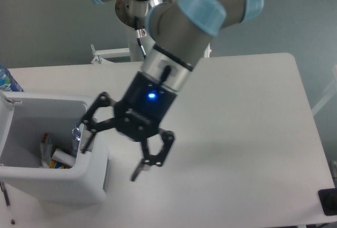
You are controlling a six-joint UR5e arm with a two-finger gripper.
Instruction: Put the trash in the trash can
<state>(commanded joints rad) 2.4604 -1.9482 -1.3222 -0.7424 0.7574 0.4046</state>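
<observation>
Gripper: the black two-finger gripper (113, 151) hangs in the lower middle-left of the frame, its jaws spread wide apart and holding nothing. One fingertip (86, 142) lies just over the right wall of the trash can; the other (137, 173) points down over bare desk, right of the can.

Arm: the grey UR5e arm (176, 43) with pale blue joint caps slants down from the top centre of the frame toward the lower left. A blue light glows on the black wrist section above the gripper.

Trash can: the boxy white trash can (58, 185) stands at the lower left of the frame on the desk, its opening facing up and its rounded rim partly cut off by the left edge of the frame and crossed by the gripper finger.

Trash: inside the trash can, near the bottom right of its well, lie pale scraps (52, 154) with a little yellow and orange among them. A clear shiny piece shows against the inner right wall, close to the gripper finger. Whether this is the crushed bottle or the wrapper cannot be told from this view.

Desk: the white desk (242, 133) fills the middle and right of the frame.

Blue-labelled bottle: a bottle (7, 80) with a blue label peeks in at the left edge, above the trash can.

Black object: a dark corner (329, 201) shows at the lower right edge of the frame.
</observation>
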